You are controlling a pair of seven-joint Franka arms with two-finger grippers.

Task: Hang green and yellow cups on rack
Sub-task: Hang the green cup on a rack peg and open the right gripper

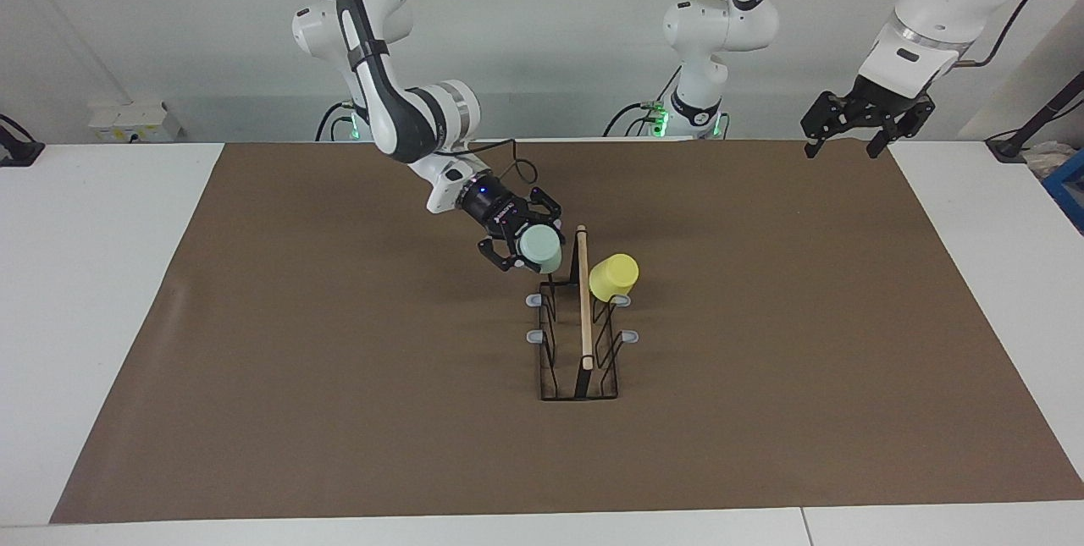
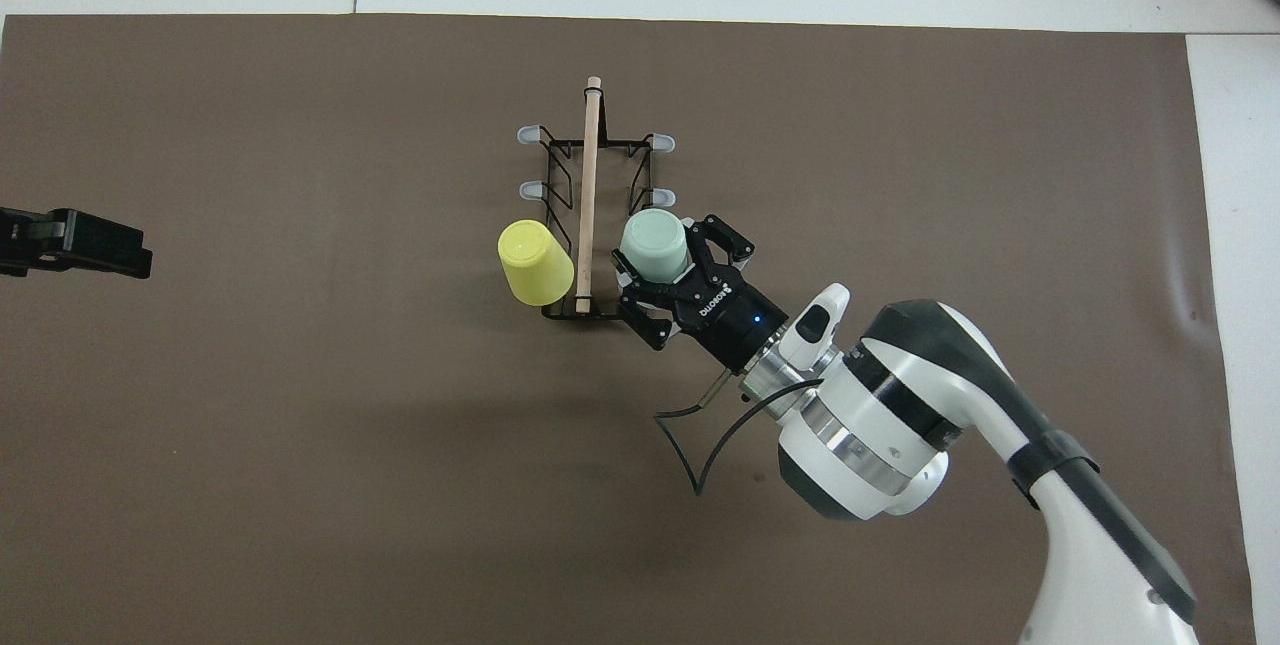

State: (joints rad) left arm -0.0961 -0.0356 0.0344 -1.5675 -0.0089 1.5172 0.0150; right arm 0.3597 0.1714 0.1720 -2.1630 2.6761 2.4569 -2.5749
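Right end effector [image 1: 527, 243] clamped, arm extended mid-table; left end effector [image 1: 849, 133] spread, raised, waiting.

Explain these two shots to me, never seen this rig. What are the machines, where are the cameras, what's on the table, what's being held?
These are two white robot arms at a table covered with a brown mat. Each ends in a black two-finger tool.

One picture looks across the table at the robots, so their bases are at the top. The other looks steeply down from above the robots' own end, so the arms come in from the bottom.

On the mat stands a black wire rack with a wooden rod along its top and grey-tipped pegs on both sides. A yellow cup already hangs on the peg nearest the robots, toward the left arm's end of the table.

The right tool is shut on the mint green cup, holding it at the rack's other side, over the nearest peg there.

The left tool waits open, raised over the mat's edge, holding nothing.
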